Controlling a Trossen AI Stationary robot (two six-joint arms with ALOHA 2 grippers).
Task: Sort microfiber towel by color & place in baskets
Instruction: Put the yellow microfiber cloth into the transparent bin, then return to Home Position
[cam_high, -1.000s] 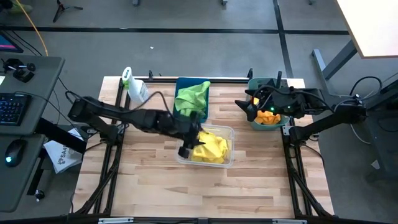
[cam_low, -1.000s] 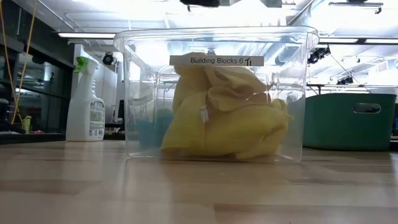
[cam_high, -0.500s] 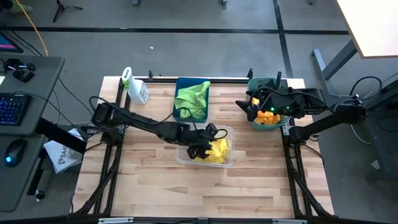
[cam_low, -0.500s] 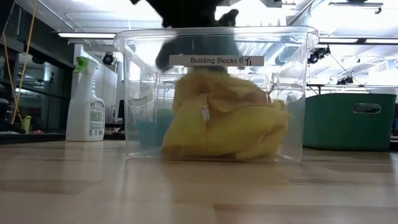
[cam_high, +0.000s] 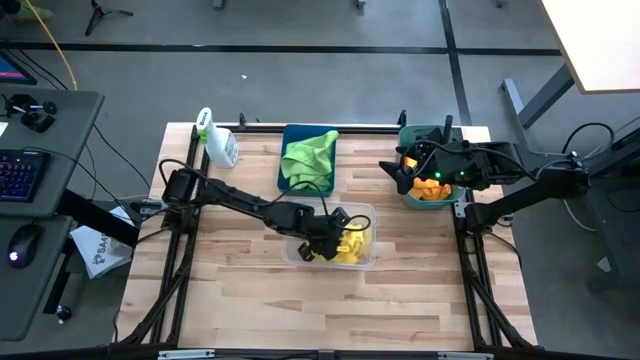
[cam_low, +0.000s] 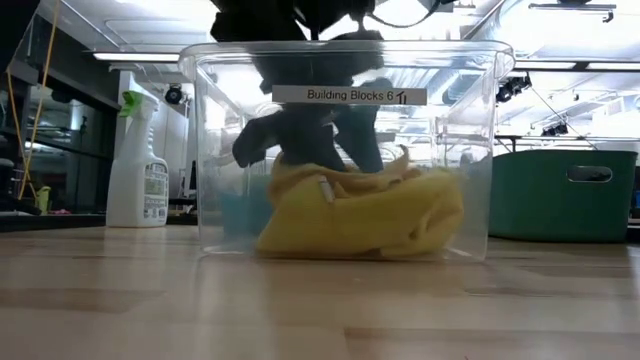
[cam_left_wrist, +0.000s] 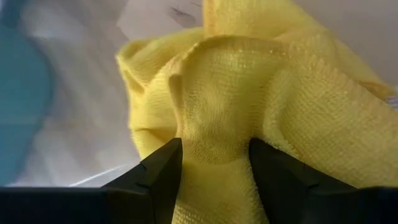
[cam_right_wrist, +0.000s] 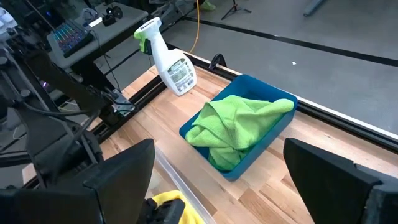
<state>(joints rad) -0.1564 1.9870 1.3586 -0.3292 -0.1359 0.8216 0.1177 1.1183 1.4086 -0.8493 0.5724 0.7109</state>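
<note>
The clear bin (cam_high: 375, 232) stands mid-table and holds bright yellow towels (cam_high: 352, 247), a low heap on its floor (cam_low: 380, 215). My left gripper (cam_high: 325, 240) is down inside this bin, open, its fingers sunk into the heap. The dark blue bin (cam_high: 289, 160) behind it holds lime green towels (cam_high: 308, 155). The teal bin (cam_high: 408, 195), at the right, holds orange towels (cam_high: 432, 190). My right gripper (cam_right_wrist: 219, 155) hangs open above the teal bin and touches nothing. My left gripper comes down into the yellow heap from above, slanting toward the table's right. Its two fingers (cam_left_wrist: 163, 167) stand apart, with a raised fold of yellow towel (cam_left_wrist: 214, 140) between them. The heap lies flattened under it on the bin floor (cam_low: 340, 185).
A white spray bottle with a green top (cam_high: 218, 140) stands at the far left corner, left of the blue bin. Bare wood (cam_high: 250, 300) lies in front of the clear bin. A desk with keyboard and mouse stands beyond the table's left edge.
My left gripper has moved from over the clear bin's left edge toward the table's right and down into the bin. The yellow heap, tall a second ago, is now pressed low and wide under the gripper.
</note>
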